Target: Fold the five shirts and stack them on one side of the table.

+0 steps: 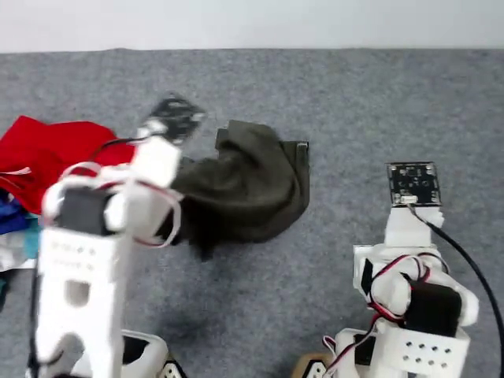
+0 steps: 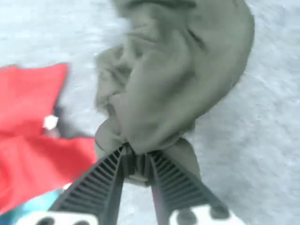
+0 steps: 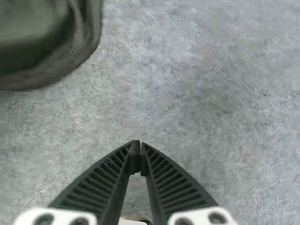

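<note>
The left hand (image 2: 137,157) is clamped on a bunched fold of the olive shirt (image 2: 178,79). The cloth is pinched between its jaws and hangs crumpled away from them. The shirt sits in a heap near the middle of the grey desk (image 1: 354,102) and seems partly lifted on the side the left arm holds. Just beside it, on the left arm's side, lies a red shirt (image 1: 47,153), with blue cloth (image 1: 12,216) at the desk's edge. The right hand (image 3: 137,157) is closed on nothing above bare desk, near the olive shirt's hem but apart from it. The shirt looks light, soft and limp, and a single pinch will only let it sag. I judge that folding calls for a hold on two hem or shoulder corners, one per hand, to spread it flat first.
</note>
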